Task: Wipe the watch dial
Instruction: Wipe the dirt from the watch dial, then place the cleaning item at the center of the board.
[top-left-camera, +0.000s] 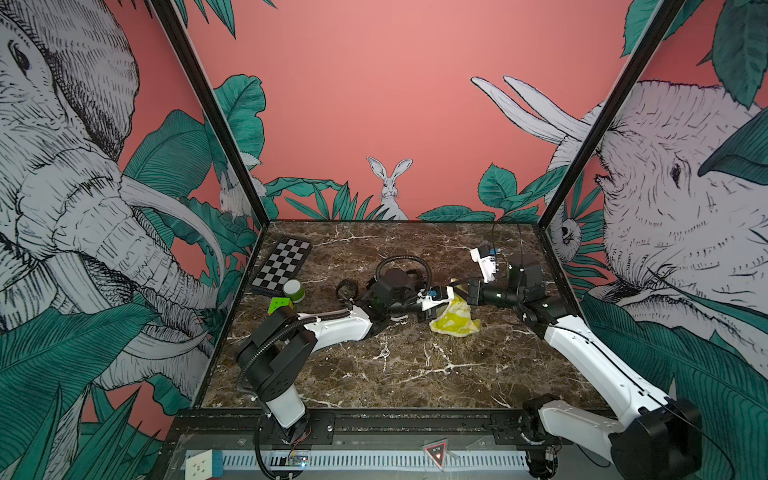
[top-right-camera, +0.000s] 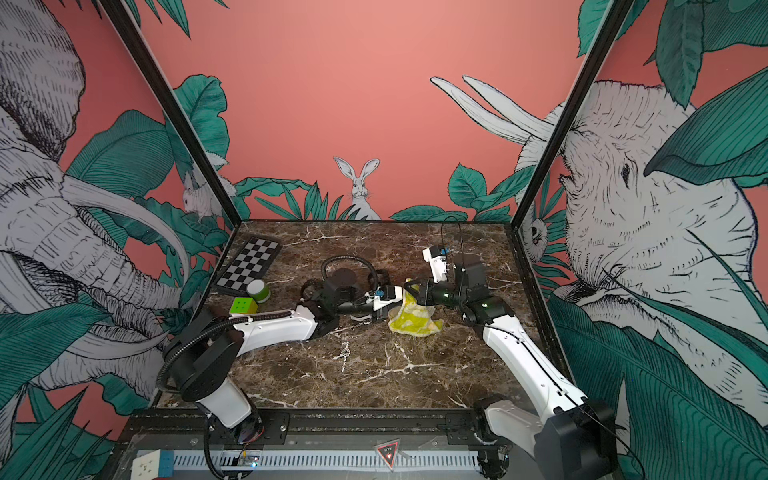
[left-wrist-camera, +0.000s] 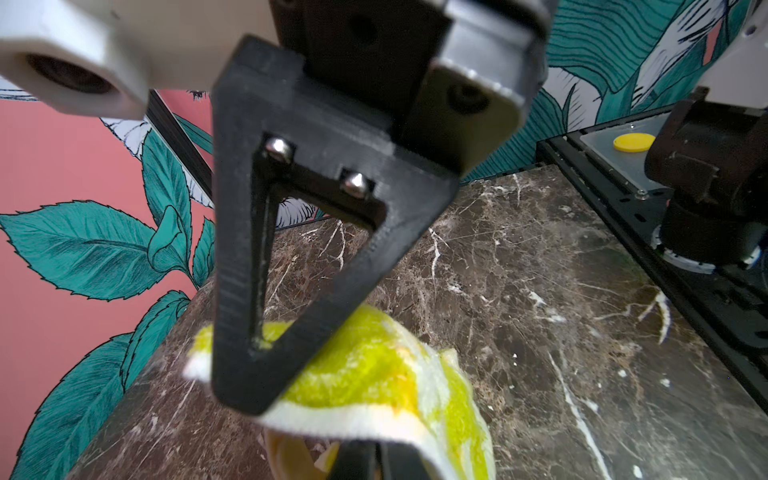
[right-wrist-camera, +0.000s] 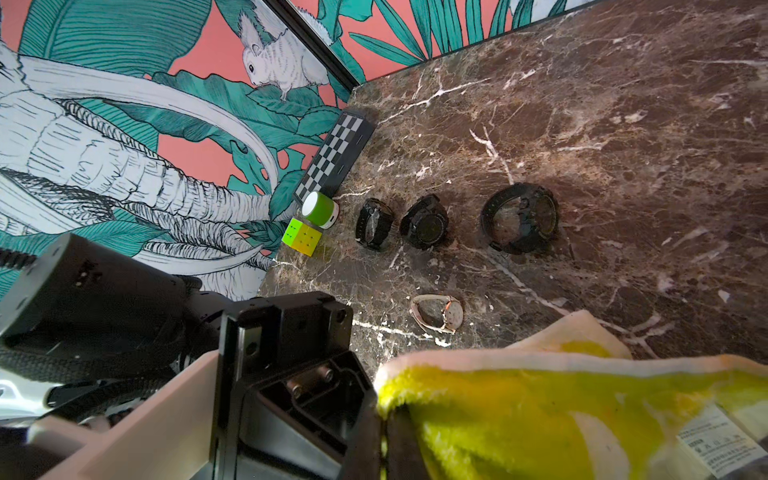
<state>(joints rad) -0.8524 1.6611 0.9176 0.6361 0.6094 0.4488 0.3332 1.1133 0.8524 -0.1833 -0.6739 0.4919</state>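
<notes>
A yellow-and-white cloth (top-left-camera: 453, 319) (top-right-camera: 413, 322) hangs mid-table between both arms. My right gripper (top-left-camera: 458, 287) (right-wrist-camera: 384, 440) is shut on its upper edge, with yellow pile showing between the jaws; one of its black triangular fingers (left-wrist-camera: 237, 291) presses into the cloth. My left gripper (top-left-camera: 426, 313) (left-wrist-camera: 376, 461) is shut, its tips hidden under the cloth's white hem, so I cannot tell if it pinches the fabric. Three black watches (right-wrist-camera: 374, 224) (right-wrist-camera: 424, 222) (right-wrist-camera: 519, 218) lie in a row left of the cloth. A pale watch (right-wrist-camera: 438, 313) lies nearer, dial sideways.
A folded chessboard (top-left-camera: 282, 264), a green-and-white cylinder (top-left-camera: 293, 289) and a colour cube (top-left-camera: 279, 305) sit by the left wall. A thin chain with a ring (top-left-camera: 385, 353) lies on the marble nearer the front. The left arm's forearm crosses over the watches.
</notes>
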